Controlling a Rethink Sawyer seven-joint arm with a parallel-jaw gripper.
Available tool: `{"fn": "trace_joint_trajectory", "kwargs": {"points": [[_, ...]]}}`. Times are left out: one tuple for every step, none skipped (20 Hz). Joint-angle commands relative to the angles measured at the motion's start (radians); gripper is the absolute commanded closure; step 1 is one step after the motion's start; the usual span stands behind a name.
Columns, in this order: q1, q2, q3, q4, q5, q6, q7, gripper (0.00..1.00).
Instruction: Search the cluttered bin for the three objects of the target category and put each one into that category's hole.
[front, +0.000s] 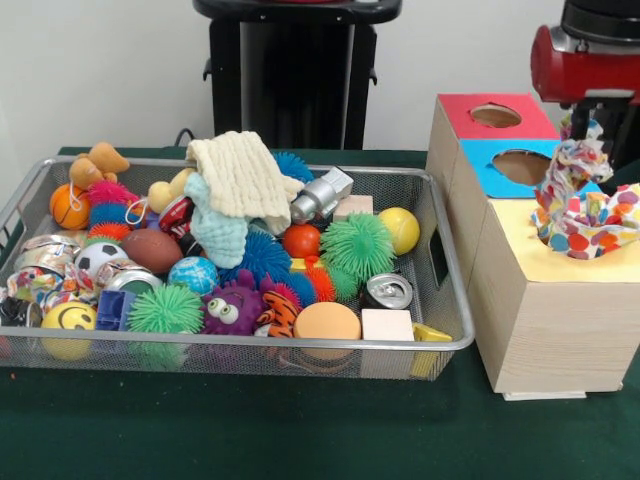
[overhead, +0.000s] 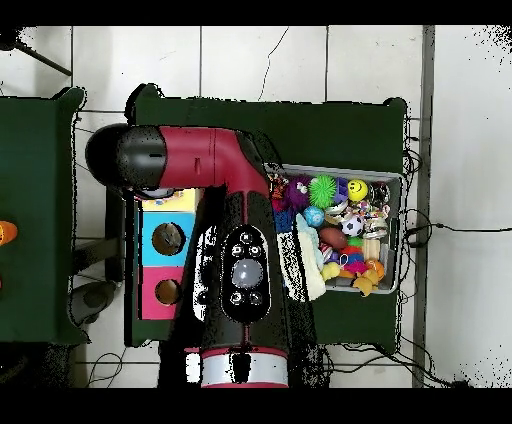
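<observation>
A wooden sorting box (front: 545, 330) stands right of the bin, with a red top (front: 495, 117), a blue top (front: 515, 167) and a yellow top (front: 555, 255), each with a hole. A polka-dot cloth (front: 585, 210) sits bunched in the yellow hole, its upper part twisted up into my gripper (front: 592, 126), which is shut on it at the top right. In the wire bin (front: 445, 300) a cream waffle cloth (front: 240, 175) and a pale blue cloth (front: 215, 228) lie on the pile. From overhead my arm (overhead: 235, 240) hides the gripper and part of the yellow section.
The bin holds spiky balls, a yellow ball (front: 400, 230), crushed cans (front: 387, 291), wooden blocks (front: 387, 325), a purple plush (front: 232, 310), a silver metal piece (front: 320, 195) and sports balls. A black pedestal (front: 295, 70) rises behind. Green cloth covers the table (front: 300, 430).
</observation>
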Motion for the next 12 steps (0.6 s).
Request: {"fn": "trace_joint_trajectory", "kwargs": {"points": [[-0.022, 0.050, 0.099, 0.087, 0.027, -0.034, 0.086, 1.00], [-0.021, 0.053, 0.098, 0.082, 0.025, -0.034, 0.089, 1.00], [-0.021, 0.053, 0.099, 0.081, 0.023, -0.034, 0.088, 1.00], [-0.021, 0.054, 0.101, 0.080, 0.022, -0.034, 0.088, 1.00], [-0.023, 0.055, 0.103, 0.080, 0.021, -0.037, 0.087, 1.00], [-0.024, 0.055, 0.105, 0.081, 0.020, -0.040, 0.086, 1.00], [-0.025, 0.056, 0.105, 0.082, 0.019, -0.043, 0.085, 1.00], [-0.025, 0.056, 0.106, 0.085, 0.016, -0.047, 0.085, 1.00], [-0.025, 0.055, 0.106, 0.088, 0.014, -0.051, 0.084, 1.00], [-0.026, 0.054, 0.108, 0.097, 0.013, -0.058, 0.083, 1.00], [-0.029, 0.053, 0.113, 0.103, 0.014, -0.063, 0.078, 1.00], [-0.031, 0.054, 0.116, 0.108, 0.015, -0.068, 0.078, 1.00]]}}
